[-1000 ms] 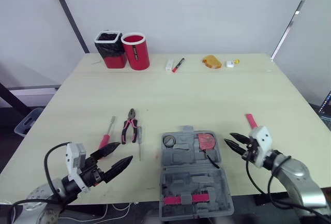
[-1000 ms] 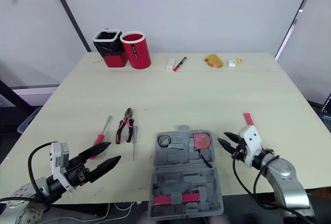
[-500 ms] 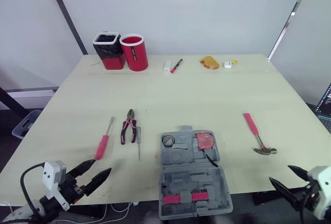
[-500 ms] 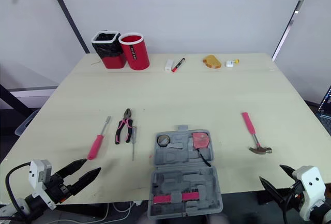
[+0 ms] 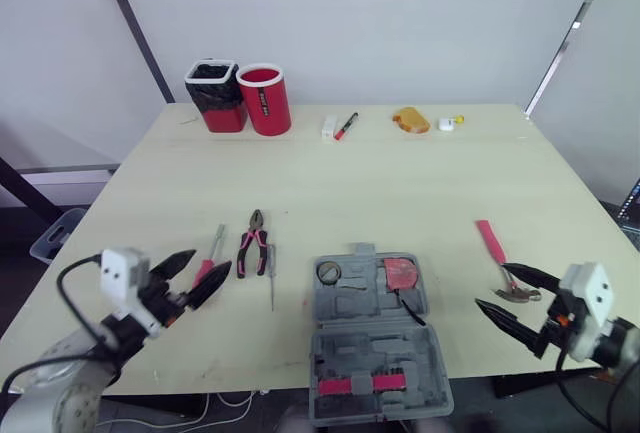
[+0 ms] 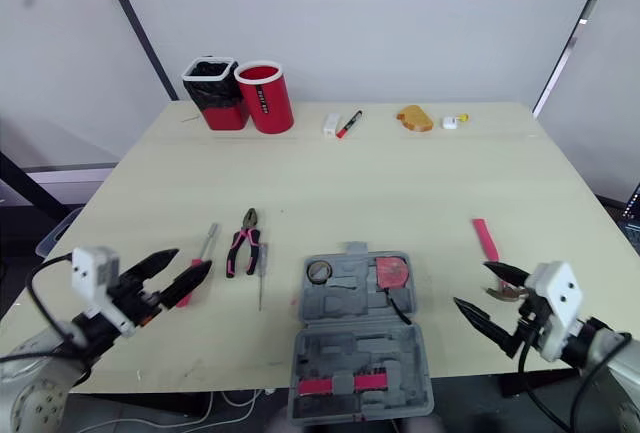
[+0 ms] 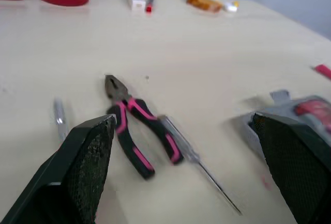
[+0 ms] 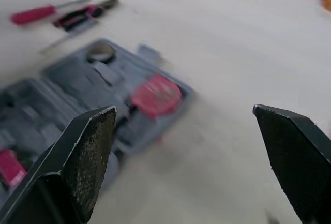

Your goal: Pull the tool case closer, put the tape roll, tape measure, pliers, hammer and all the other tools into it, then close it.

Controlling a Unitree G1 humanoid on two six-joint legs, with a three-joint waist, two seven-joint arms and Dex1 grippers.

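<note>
There is one tool case [image 5: 375,343], holding one tape roll [image 5: 327,272] and one tape measure [image 5: 400,273]. Loose on the table lie one pair of pliers [image 5: 252,244], one hammer [image 5: 492,243] and two screwdrivers: a red-handled screwdriver [image 5: 217,240] and a thin screwdriver [image 5: 270,271]. At the back stand two tubs, a black-lined tub [image 5: 212,95] and a red tub [image 5: 265,99], with one marker [image 5: 345,125], one white block [image 5: 328,126], one orange lump [image 5: 409,120] and one small white piece [image 5: 445,124].

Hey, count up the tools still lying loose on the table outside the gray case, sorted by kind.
Screwdrivers: 2 (red-handled screwdriver, thin screwdriver)
Pliers: 1
Hammer: 1
Total: 4
</note>
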